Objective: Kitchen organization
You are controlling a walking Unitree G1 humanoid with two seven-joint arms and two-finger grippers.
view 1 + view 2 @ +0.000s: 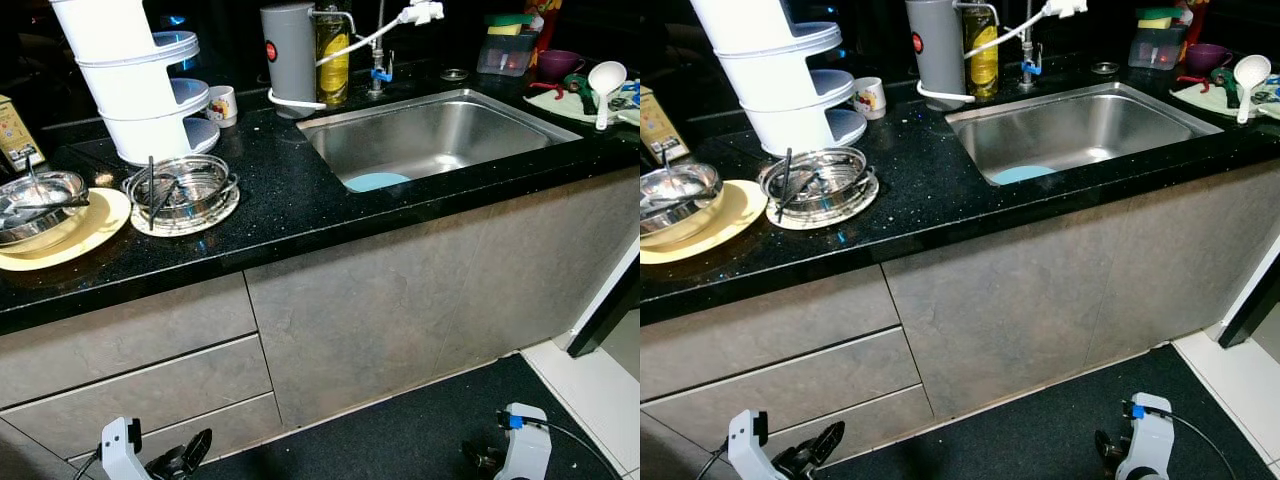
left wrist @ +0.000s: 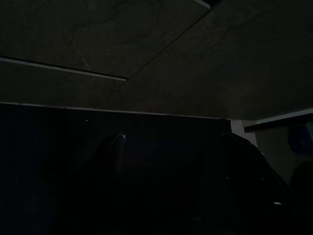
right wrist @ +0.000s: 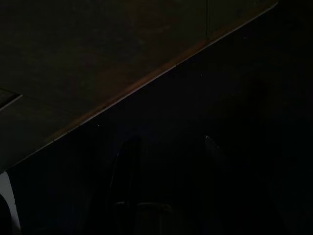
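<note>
On the black table (image 1: 300, 200): sink (image 1: 440, 135), steel bowls (image 1: 185, 190).
Both tools hang low; left tool (image 1: 185, 458) slightly parted, empty; right tool (image 1: 490, 458) unclear.

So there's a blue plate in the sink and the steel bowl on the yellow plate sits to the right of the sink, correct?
Not quite. The blue plate does lie in the sink, but the steel bowl on the yellow plate sits to the left of the sink, on the black counter. The left eye view shows it.
</note>
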